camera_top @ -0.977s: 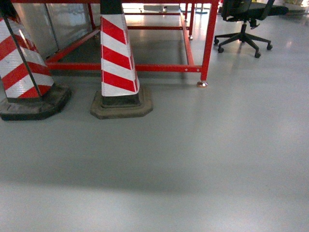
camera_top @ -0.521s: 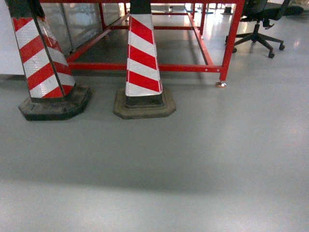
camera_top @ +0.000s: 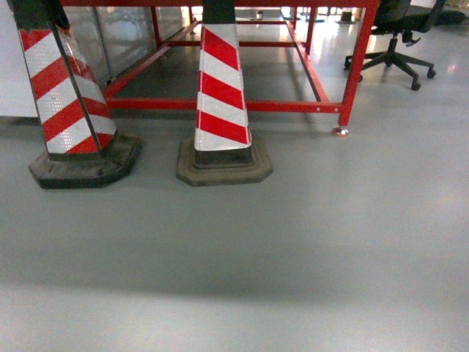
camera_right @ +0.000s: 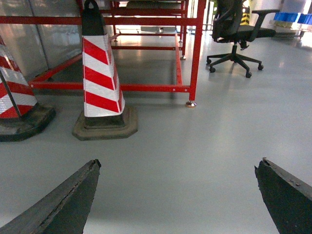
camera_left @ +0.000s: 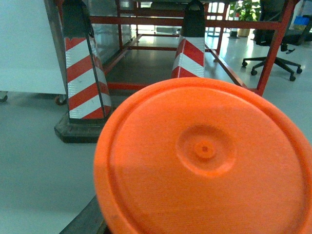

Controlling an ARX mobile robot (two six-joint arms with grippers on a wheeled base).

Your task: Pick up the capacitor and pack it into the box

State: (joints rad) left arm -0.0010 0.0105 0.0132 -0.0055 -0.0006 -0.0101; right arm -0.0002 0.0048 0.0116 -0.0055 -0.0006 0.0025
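Two striped cones stand on the grey floor (camera_top: 293, 242) in the head view: the left cone (camera_top: 66, 103) at ten o'clock and the middle cone (camera_top: 222, 99) at twelve, both in front of a red frame (camera_top: 352, 66). An office chair (camera_top: 396, 37) sits at two o'clock.

The capacitor, an orange disc, shows only in the left wrist view, close to the left claw, and no box shows in any view; how the capacitor's long axis runs cannot be told from here.

The right gripper (camera_right: 178, 195) is spread wide: its two dark fingers (camera_right: 63, 200) show at seven and five o'clock of its wrist view, with bare floor between them and nothing held.

The left wrist view is mostly filled by the orange disc (camera_left: 204, 161) from the centre down to six o'clock. The left claw is most likely holding the disc.

My judgement: the task is under way; the robot must still pack the capacitor into the box.
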